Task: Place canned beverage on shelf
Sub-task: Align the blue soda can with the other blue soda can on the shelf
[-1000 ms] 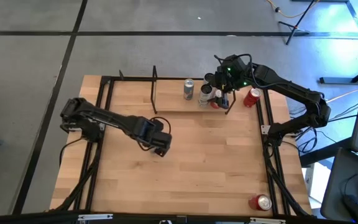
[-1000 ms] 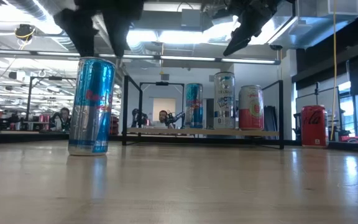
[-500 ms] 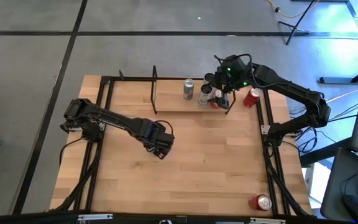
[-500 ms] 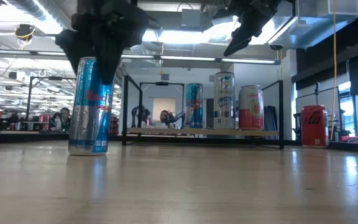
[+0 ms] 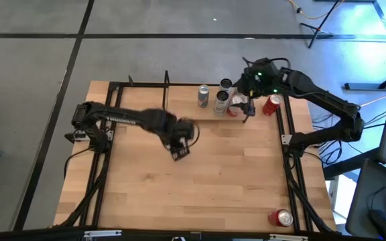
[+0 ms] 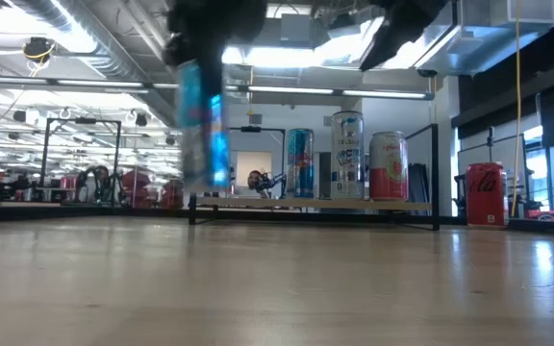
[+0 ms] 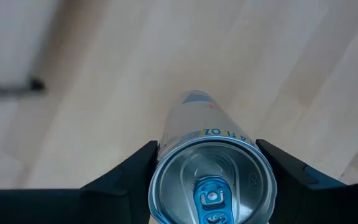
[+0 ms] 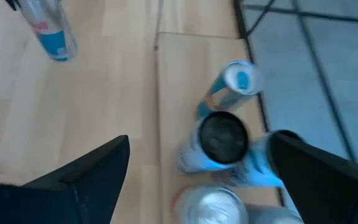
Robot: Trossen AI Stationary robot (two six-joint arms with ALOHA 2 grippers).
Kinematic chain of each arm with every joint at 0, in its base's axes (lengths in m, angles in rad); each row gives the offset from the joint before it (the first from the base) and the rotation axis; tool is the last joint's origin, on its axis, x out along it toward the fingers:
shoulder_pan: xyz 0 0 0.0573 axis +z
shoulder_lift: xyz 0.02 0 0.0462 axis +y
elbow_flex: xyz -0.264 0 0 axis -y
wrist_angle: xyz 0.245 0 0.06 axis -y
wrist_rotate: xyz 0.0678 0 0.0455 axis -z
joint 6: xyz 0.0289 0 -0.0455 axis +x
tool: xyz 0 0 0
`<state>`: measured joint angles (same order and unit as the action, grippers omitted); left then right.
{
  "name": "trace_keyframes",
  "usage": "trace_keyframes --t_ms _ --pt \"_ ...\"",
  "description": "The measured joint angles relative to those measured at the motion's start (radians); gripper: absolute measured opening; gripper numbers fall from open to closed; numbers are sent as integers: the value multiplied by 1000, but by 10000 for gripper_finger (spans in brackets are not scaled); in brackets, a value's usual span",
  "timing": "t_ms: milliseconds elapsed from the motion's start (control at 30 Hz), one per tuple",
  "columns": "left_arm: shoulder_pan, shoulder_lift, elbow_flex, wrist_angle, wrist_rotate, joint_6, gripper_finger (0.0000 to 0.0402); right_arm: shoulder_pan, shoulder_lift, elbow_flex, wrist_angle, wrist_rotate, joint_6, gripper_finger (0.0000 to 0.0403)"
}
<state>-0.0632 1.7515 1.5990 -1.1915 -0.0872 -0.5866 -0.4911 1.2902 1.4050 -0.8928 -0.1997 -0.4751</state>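
Note:
The canned beverage (image 6: 205,125), a slim blue and silver can, hangs above the table left of centre. My left gripper (image 5: 181,134) is shut on its top; the left wrist view looks down on the lid (image 7: 211,186). The shelf (image 6: 315,204) stands at the far side, its plank resting between black wire end frames. Four cans (image 6: 347,156) stand upright on the plank's right half. My right gripper (image 8: 204,174) hovers open above those cans, touching nothing. My left gripper pinches the can's top end between its two fingers, one on each side just under the rim (image 7: 161,155). The fingers (image 7: 278,168) come from above, pointing down. The can hangs about upright below them, its base (image 6: 200,185) clear of the table.
A red can (image 5: 271,105) stands just right of the shelf, and another red can (image 5: 281,217) stands near the table's front right corner. The shelf's left half (image 5: 183,110) is bare plank but for a blue and silver can near the middle. Black rails (image 5: 290,174) run along the table's sides.
My left gripper has rolled its wrist, shut on the top of the blue can and lifted it clear of the table. It has carried the can toward the right and the shelf. My right gripper has drawn back a little toward the right edge and risen.

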Motion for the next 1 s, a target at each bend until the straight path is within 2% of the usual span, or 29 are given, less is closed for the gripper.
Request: trace_keyframes --t_ms 167,333,500,733,1000 --pt "118 0 144 2 0 149 199 0 -63 0 1 58 20 376" --pt "232 0 256 4 -3 287 201 0 -79 0 -1 61 57 376" --pt "319 59 387 -21 3 392 202 0 -76 0 -17 61 61 376" --pt "358 142 538 -24 77 446 203 0 -75 0 -17 56 90 376" --pt "350 141 644 -26 107 483 204 1 -58 0 50 10 163 376"
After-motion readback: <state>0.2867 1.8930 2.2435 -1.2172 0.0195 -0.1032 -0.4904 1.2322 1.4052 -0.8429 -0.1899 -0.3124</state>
